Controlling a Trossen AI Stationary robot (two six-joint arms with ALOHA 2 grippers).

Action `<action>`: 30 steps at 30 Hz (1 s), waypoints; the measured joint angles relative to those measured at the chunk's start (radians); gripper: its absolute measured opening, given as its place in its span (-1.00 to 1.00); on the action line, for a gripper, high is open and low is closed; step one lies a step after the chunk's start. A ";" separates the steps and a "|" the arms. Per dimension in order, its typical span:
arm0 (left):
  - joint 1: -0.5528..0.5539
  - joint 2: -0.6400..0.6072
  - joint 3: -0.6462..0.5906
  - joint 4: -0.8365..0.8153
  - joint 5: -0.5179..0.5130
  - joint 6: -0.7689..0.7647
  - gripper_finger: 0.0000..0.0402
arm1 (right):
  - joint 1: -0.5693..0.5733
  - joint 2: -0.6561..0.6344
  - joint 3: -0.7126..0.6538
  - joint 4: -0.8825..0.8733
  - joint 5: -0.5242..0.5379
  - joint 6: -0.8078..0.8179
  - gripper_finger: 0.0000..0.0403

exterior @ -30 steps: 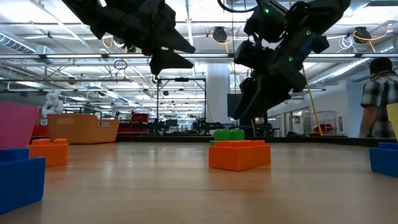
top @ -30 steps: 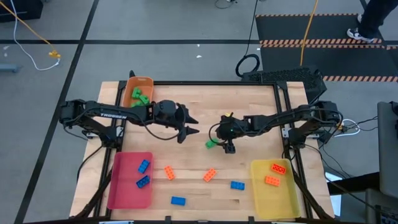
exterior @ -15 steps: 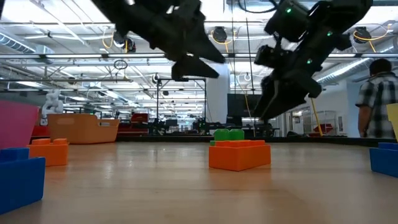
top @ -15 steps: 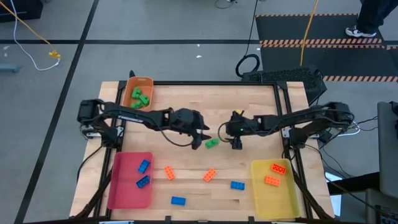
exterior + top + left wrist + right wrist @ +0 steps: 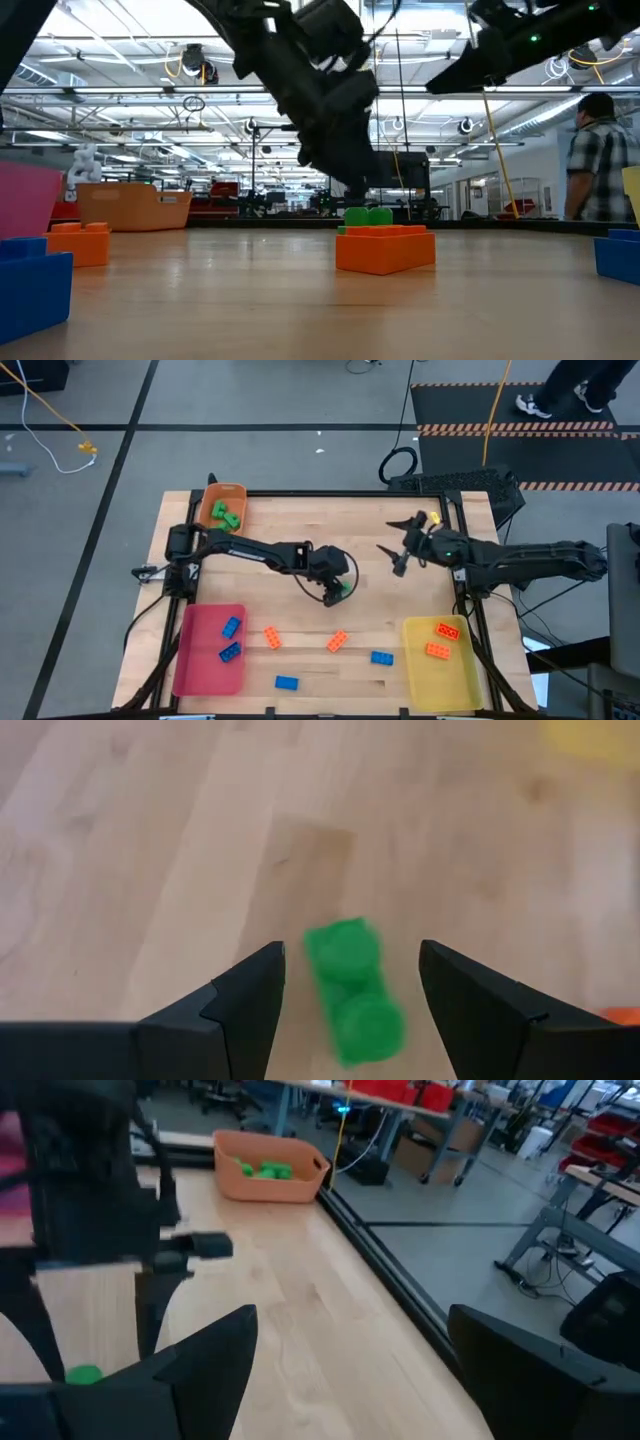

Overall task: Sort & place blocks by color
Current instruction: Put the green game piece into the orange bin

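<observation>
A small green block [image 5: 352,990] lies flat on the wooden table [image 5: 300,520] near its middle, also seen as the green block [image 5: 344,589]. My left gripper [image 5: 350,952] slants down over it, open, one finger on each side of the block with a gap to both. In the low view my left gripper [image 5: 352,180] hangs just above the green block [image 5: 367,214]. My right gripper [image 5: 398,556] is open and holds nothing, raised near the table's far right.
An orange tray [image 5: 236,493] with green blocks stands far left, a pink tray [image 5: 200,660] with two blue blocks near left, a yellow tray [image 5: 450,672] with two orange blocks near right. Loose orange blocks [image 5: 337,642] and blue blocks [image 5: 381,657] lie along the near side.
My left gripper has moved toward the table's right edge and down, tipping steeper, until its open fingers straddle the green block. My right gripper has drawn back from that block toward the far right and risen, tipping up to nearly level. The green block has stayed put.
</observation>
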 joint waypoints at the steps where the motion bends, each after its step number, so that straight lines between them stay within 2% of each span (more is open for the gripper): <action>1: 0.000 0.012 0.008 -0.016 -0.002 0.012 0.16 | 0.000 -0.025 -0.011 -0.003 0.000 0.000 0.59; 6: -0.004 0.033 0.040 -0.039 -0.003 -0.018 0.29 | 0.000 -0.108 -0.057 -0.006 0.000 0.004 0.59; 12: -0.025 0.032 0.045 -0.051 0.001 -0.057 0.53 | 0.000 -0.128 -0.066 0.000 0.000 -0.002 0.59; 16: -0.040 0.049 0.046 -0.043 -0.022 -0.077 0.62 | 0.000 -0.128 -0.066 0.023 0.000 -0.006 0.59; 21: -0.043 0.125 0.045 -0.058 -0.043 -0.078 0.63 | 0.001 -0.128 -0.066 0.031 -0.002 -0.003 0.59; 26: -0.046 0.150 0.046 -0.045 -0.127 -0.076 0.63 | 0.002 -0.128 -0.066 0.029 -0.003 0.004 0.59; 30: -0.043 0.136 0.044 -0.056 -0.166 -0.052 0.51 | 0.002 -0.128 -0.066 0.028 -0.003 0.005 0.59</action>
